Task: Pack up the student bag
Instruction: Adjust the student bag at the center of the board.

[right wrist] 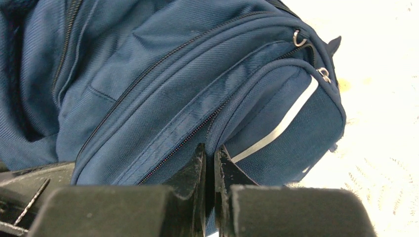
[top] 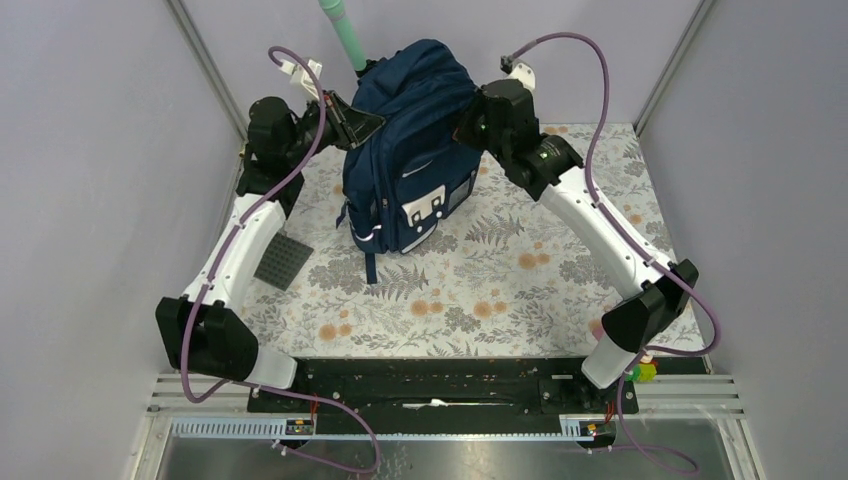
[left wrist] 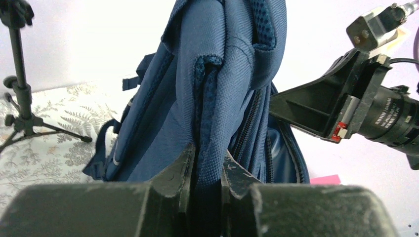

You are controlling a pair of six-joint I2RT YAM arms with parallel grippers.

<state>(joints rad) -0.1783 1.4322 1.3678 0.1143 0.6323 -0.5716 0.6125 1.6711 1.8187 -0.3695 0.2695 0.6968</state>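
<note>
The student bag point(top: 410, 150), navy blue with pale strips and light tabs on its front pocket, stands upright at the back of the flowered table. My left gripper point(top: 365, 125) is at its upper left side, shut on a thick padded fold of the bag point(left wrist: 207, 98), with the gripper point(left wrist: 207, 160) pinching it between both fingers. My right gripper point(top: 468, 118) is at the bag's upper right side. In the right wrist view that gripper point(right wrist: 210, 154) is shut on a thin ridge of the bag's fabric point(right wrist: 197, 89) beside a zipper. The bag's main zipper gapes open point(left wrist: 281, 153).
A dark grey studded plate point(top: 283, 260) lies on the table near the left arm. A teal pole point(top: 342, 30) rises behind the bag. A black tripod point(left wrist: 20, 98) stands behind the bag. A small yellow-green object point(top: 645, 372) sits by the right arm's base.
</note>
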